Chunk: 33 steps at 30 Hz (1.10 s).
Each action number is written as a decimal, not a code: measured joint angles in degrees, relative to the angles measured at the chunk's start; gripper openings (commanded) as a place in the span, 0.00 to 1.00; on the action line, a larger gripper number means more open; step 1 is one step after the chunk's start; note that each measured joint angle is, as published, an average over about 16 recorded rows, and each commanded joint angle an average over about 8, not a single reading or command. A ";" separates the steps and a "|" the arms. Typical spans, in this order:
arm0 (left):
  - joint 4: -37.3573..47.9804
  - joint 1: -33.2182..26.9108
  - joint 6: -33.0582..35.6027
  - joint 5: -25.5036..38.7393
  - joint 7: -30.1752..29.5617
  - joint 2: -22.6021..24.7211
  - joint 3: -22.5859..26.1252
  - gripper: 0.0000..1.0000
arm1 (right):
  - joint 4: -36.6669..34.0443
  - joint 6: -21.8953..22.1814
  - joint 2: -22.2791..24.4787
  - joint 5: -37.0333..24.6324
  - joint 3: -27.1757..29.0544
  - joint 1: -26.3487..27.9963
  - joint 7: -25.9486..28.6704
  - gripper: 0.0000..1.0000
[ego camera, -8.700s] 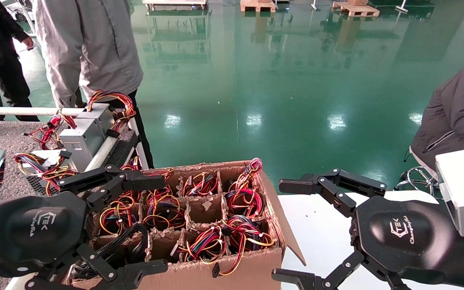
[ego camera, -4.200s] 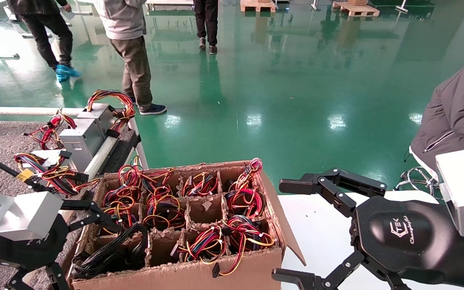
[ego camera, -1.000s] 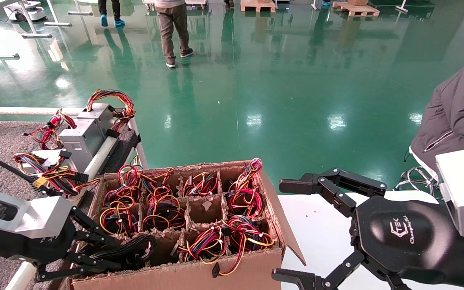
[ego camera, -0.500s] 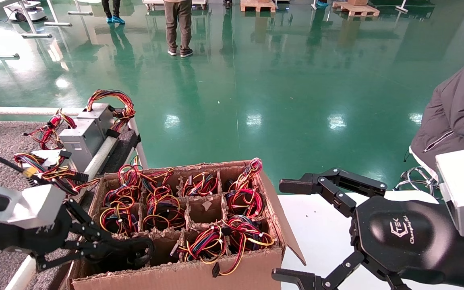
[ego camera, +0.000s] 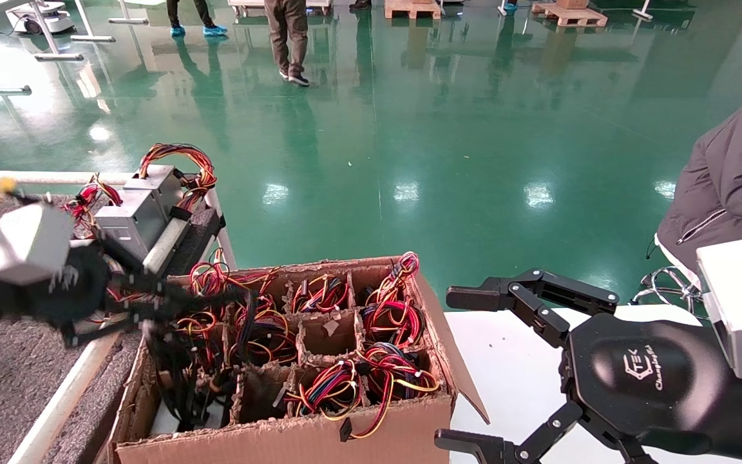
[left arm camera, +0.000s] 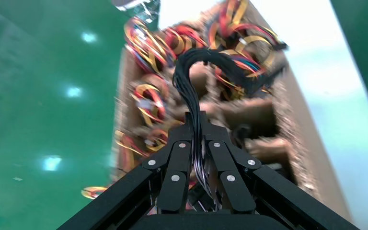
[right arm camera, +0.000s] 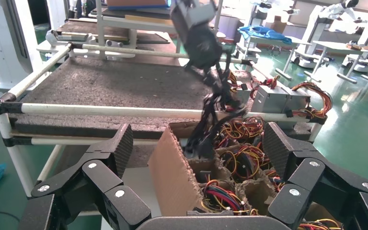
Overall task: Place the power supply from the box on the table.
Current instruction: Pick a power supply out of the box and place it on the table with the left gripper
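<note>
**A:** Where was the left end effector point(ego camera: 152, 303) at that moment?

**B:** Above the near-left corner of the box point(ego camera: 294, 438), out over the cells. Its fingers point(left arm camera: 179, 177) were pressed narrow around the black cable bundle point(left arm camera: 194, 96), which ran straight between them in the left wrist view.

**A:** And the power supply itself?

**B:** The grey body could be made out only in part. The black cables hung down from the end effector into the near-left cell point(ego camera: 184, 393), so the unit lay below the grip, partly hidden by the cables and the ragged dividers. Whether it had cleared the cell bottom I cannot tell.

**A:** What about the desk?

**B:** The grey felt desk point(ego camera: 4, 380) with its white tube rail point(ego camera: 62, 393) sat just beside the box, on the robot's left. Grey units with coloured wires point(ego camera: 136, 209) rested at its far corner.

**A:** The right end effector?

**B:** The right end effector point(ego camera: 467, 367) hovered over the white tabletop point(ego camera: 513, 380) right of the box, fingers spread wide, holding nothing.
</note>
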 measured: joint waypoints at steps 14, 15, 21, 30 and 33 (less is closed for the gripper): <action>-1.80 -5.17 -3.85 1.50 0.99 0.08 -9.73 0.00 | 0.00 0.00 0.00 0.00 0.00 0.00 0.00 1.00; -1.97 -5.58 -4.15 1.67 1.00 0.11 -10.39 0.00 | 0.00 0.00 0.00 0.00 0.00 0.00 0.00 1.00; -3.05 -8.26 -6.07 2.71 1.10 0.40 -14.36 0.00 | 0.00 0.00 0.00 0.00 0.00 0.00 0.00 1.00; -4.61 -12.21 -9.32 4.45 2.09 1.08 -20.57 0.00 | 0.00 0.00 0.00 0.00 0.00 0.00 0.00 1.00; -4.92 -13.33 -10.43 5.27 2.72 1.27 -22.54 0.00 | 0.00 0.00 0.00 0.00 0.00 0.00 0.00 1.00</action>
